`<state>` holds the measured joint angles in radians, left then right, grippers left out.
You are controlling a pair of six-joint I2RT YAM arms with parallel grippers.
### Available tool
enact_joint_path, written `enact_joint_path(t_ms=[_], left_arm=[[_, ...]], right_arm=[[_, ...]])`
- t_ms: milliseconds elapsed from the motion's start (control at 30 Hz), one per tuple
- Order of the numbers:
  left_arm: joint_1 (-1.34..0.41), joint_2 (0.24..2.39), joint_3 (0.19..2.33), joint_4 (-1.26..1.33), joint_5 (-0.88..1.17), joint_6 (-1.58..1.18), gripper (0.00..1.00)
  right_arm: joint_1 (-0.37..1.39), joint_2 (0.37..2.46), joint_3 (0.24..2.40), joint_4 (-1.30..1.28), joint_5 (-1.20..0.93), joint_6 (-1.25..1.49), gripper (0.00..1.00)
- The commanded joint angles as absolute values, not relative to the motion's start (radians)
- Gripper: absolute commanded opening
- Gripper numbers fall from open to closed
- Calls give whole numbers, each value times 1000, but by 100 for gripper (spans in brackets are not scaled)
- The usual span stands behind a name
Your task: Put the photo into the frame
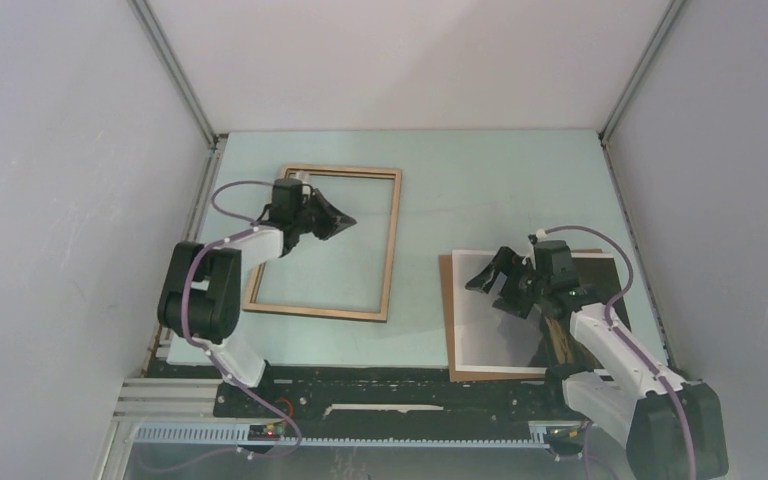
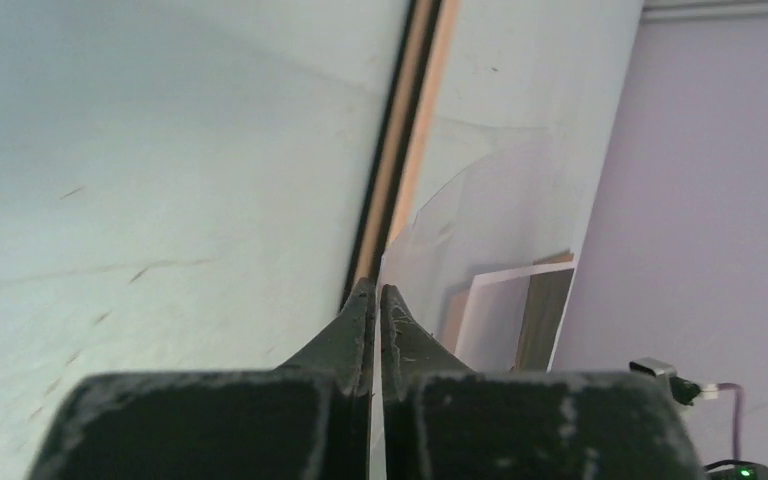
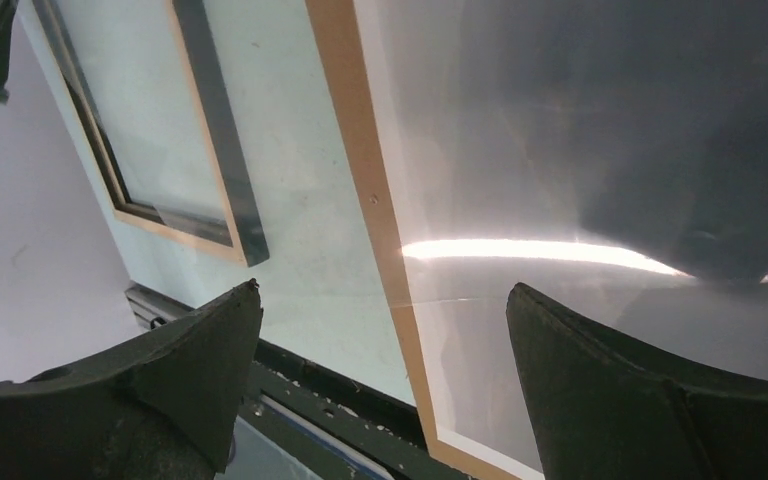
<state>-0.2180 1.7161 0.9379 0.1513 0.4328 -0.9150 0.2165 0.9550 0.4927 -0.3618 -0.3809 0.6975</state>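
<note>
The left gripper (image 1: 343,222), fingers pressed together, is pinching the edge of a clear sheet (image 2: 500,220) over the frame (image 1: 320,312), which is lying at the table's (image 1: 500,180) left. The right gripper (image 1: 488,290), fingers spread wide, is hovering above the photo (image 1: 490,345), which is resting on a brown board (image 1: 446,320) at near right.

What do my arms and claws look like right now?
The left arm and right arm are white shells with black joints, each with a purple cable. The left claw and right claw are matte black, with two tapered, scuffed fingers.
</note>
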Motion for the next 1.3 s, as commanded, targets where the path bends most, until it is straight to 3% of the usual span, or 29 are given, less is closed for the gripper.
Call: enact_joint_path(t_ms=[0,500,1267], left_arm=[[-155,1584,815,172,389,-911,0],[-40,1438,564,280,337,-1050,0],[67,1323,339,356,351,-1120,0]], right_arm=[[212,961,426,-222,-411,850,100],[327,1052,302,78,-506,1005,100],[679,1220,167,465,-278,1247,95]])
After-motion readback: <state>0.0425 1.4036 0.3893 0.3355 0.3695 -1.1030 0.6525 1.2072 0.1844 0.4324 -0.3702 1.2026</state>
